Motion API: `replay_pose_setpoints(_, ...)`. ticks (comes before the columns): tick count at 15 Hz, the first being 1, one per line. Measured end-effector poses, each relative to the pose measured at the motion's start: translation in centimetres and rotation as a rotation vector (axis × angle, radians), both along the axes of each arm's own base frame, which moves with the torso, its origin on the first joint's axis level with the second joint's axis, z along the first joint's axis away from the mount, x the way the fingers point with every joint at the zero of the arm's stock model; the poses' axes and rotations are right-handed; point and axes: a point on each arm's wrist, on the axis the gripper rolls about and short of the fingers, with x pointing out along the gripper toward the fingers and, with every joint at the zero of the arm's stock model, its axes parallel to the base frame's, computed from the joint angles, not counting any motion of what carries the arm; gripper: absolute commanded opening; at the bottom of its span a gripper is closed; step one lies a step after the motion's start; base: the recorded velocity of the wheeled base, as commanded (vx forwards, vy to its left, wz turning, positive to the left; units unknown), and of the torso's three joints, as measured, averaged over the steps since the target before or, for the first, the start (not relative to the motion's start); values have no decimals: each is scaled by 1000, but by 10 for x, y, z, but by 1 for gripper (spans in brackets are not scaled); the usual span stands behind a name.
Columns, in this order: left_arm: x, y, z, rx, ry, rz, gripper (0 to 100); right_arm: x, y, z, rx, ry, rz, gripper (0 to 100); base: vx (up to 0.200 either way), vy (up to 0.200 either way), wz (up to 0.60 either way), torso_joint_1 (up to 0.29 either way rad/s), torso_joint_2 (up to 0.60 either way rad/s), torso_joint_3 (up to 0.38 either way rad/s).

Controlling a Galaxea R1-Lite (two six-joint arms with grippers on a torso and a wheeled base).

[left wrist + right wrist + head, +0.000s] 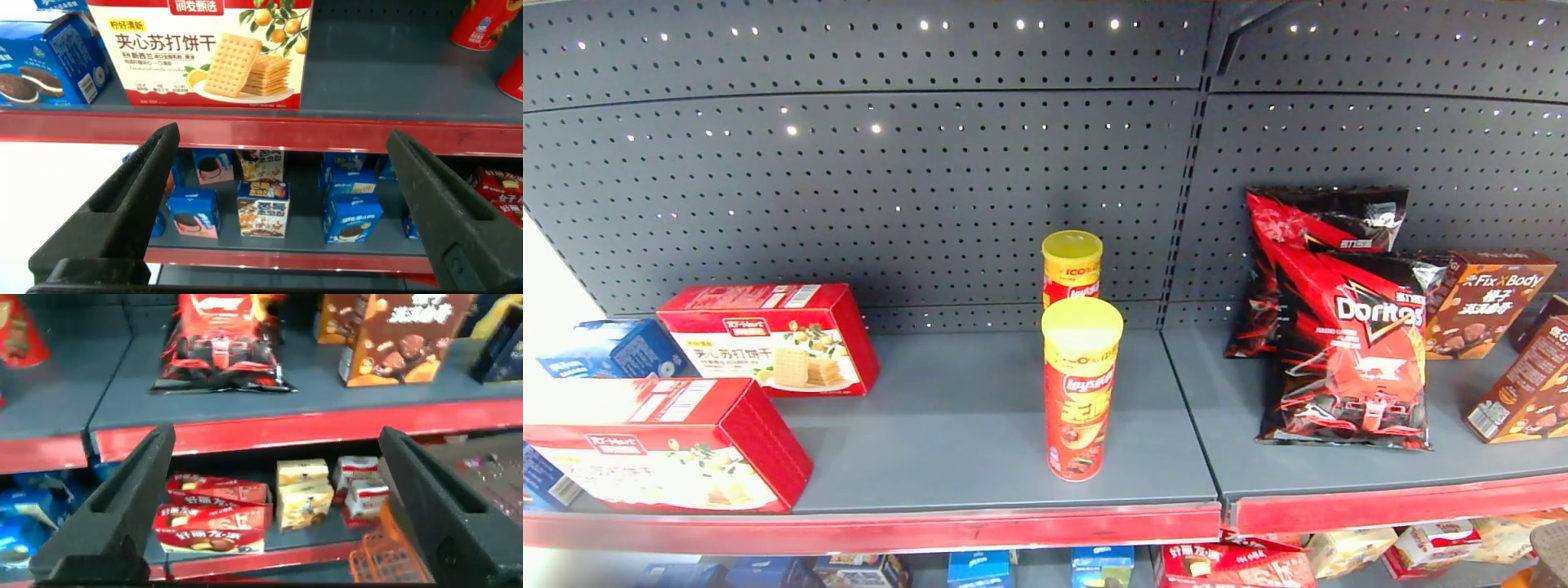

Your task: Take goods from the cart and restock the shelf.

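Two red chip cans with yellow lids stand on the grey shelf (980,425): one near the front (1081,389), one behind it (1072,269). Red cracker boxes (772,337) (662,445) lie at the left, and red-black chip bags (1352,351) lean at the right. My left gripper (282,143) is open and holds nothing, in front of the shelf's red front edge (261,131), below a cracker box (200,53). My right gripper (278,441) is open and holds nothing too, level with the red edge (270,433) below a chip bag (221,343).
Brown chocolate boxes (1490,302) stand at the far right and blue cookie boxes (613,347) at the far left. The lower shelf holds blue cookie boxes (351,220) and red snack packs (214,514). An orange basket (392,555) shows low at the right.
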Motion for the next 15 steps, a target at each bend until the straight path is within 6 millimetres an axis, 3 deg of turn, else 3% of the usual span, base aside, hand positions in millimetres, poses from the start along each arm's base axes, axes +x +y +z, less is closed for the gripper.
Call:
replay_pose_setpoints(4,0,0,0,0,0,0,100,0,4,0,-29,-1,178,100,0,0,0,0,0,0)
replay_pose_setpoints(8,0,0,0,0,0,0,100,0,2,-6,13,53,70,100,0,0,0,0,0,0)
replay_pose_setpoints(15,0,0,0,0,0,0,100,0,2,-6,8,60,70,100,0,0,0,0,0,0)
